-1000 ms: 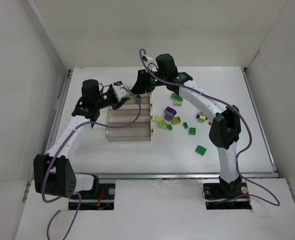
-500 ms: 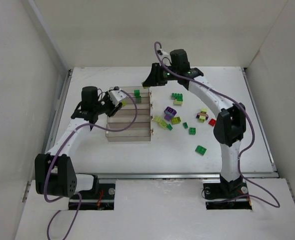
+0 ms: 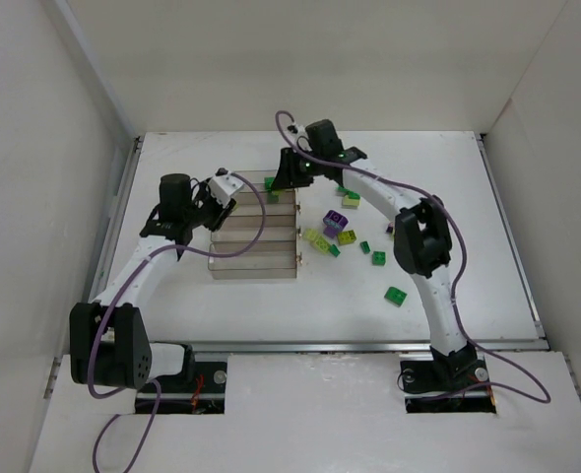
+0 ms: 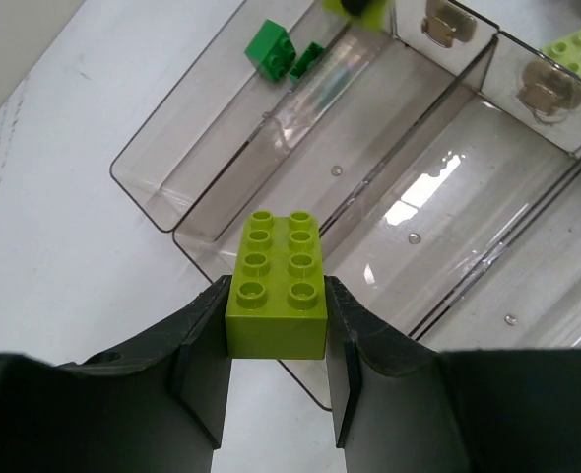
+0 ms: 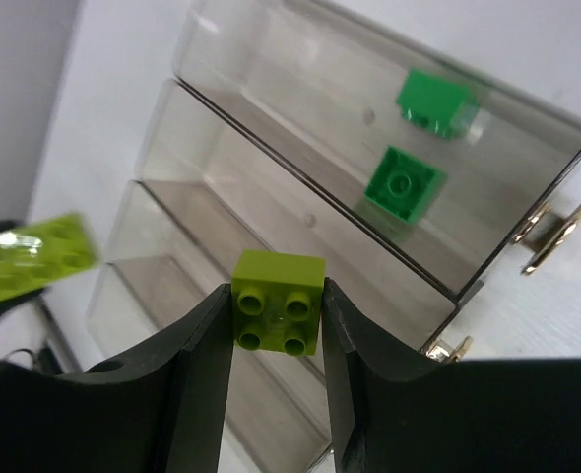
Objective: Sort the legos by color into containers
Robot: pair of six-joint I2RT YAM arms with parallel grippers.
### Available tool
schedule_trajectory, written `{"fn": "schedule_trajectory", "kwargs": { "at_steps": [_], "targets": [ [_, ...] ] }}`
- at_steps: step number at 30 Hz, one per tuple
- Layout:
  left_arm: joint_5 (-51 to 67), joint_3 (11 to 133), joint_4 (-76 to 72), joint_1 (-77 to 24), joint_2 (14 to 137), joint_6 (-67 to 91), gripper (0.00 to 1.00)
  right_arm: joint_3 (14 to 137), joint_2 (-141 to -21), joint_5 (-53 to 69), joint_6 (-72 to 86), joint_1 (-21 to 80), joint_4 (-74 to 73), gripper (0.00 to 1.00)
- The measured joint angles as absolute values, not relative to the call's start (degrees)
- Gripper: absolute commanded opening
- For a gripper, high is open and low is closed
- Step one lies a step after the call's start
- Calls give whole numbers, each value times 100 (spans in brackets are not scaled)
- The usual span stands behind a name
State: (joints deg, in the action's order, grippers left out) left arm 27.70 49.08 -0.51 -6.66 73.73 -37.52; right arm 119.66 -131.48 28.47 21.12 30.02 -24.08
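The clear four-bin tray (image 3: 254, 268) sits left of centre. Its far bin holds two dark green legos (image 5: 404, 184), also seen in the left wrist view (image 4: 271, 47). My left gripper (image 3: 217, 195) is shut on a yellow-green two-by-four lego (image 4: 276, 286), held above the left end of the tray (image 4: 143, 177), about over the second bin. My right gripper (image 3: 285, 177) is shut on a yellow-green two-by-two lego (image 5: 278, 301), held above the bins beside the green one. The left gripper's lego shows in the right wrist view (image 5: 34, 254).
Loose legos lie right of the tray: a purple one (image 3: 335, 221), yellow-green ones (image 3: 316, 239), small green ones (image 3: 378, 257) and a green one nearer me (image 3: 396, 295). Metal latches (image 4: 448, 22) line the tray's right end. White walls surround the table.
My right gripper swung away to the right, then came back over the tray's far right end. My left gripper drew back to the left, still holding its lego.
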Motion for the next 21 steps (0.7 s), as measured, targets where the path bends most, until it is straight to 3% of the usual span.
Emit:
{"fn": "schedule_trajectory", "kwargs": {
  "at_steps": [3, 4, 5, 10, 12, 21],
  "targets": [
    [2670, 4906, -202, -666, 7373, -3658, 0, 11994, -13474, 2659, 2040, 3159, -2652, 23],
    [2650, 4895, -261, -666, 7373, -3634, 0, 11994, -13541, 2624, 2027, 3205, -2716, 30],
    [2635, 4871, -322, -663, 7373, -3607, 0, 11994, -13576, 2598, 2012, 3240, -2768, 47],
    [2624, 4816, -462, -666, 7373, -3548, 0, 12020, -13592, 2521, 1953, 3299, -2808, 78],
    [2626, 4801, -515, -666, 7373, -3544, 0, 12020, -13592, 2515, 1935, 3297, -2805, 84],
    [2869, 4604, -1039, -670, 7476, -3535, 0, 11972, -13340, 2486, 1925, 3271, -2858, 84]
  ]
}}
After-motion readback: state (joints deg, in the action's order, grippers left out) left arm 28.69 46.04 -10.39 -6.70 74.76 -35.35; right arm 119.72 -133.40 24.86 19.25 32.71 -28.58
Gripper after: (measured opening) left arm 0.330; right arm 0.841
